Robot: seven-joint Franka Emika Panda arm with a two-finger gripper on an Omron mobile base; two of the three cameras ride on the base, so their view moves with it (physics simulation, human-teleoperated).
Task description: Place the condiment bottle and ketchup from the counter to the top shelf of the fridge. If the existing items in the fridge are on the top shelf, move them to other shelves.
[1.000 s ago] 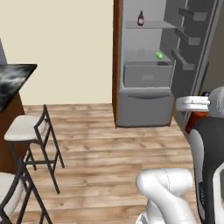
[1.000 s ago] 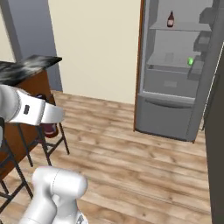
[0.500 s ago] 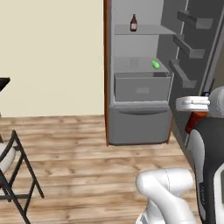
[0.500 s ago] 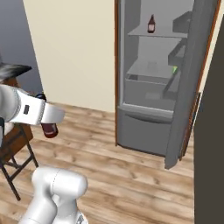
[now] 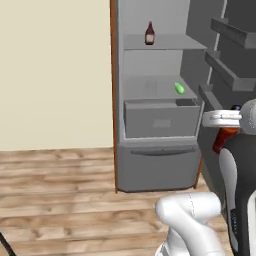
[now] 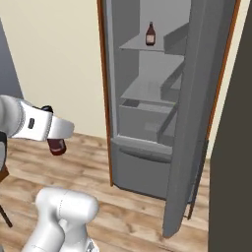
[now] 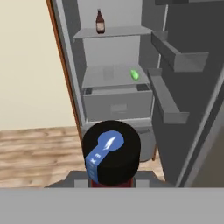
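One condiment bottle [image 7: 111, 159] sat clamped upright in the gripper [image 7: 111, 186]; the top shelf [image 7: 118, 31] (ketchup [image 7: 100, 22] aboard) lay ahead, above.

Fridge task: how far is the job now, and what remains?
Done: the ketchup stands on the top shelf. In hand: the condiment bottle, carried in front of the open fridge. Left: set it on the top shelf too. The small green item lies on a lower shelf, so it needs no move.
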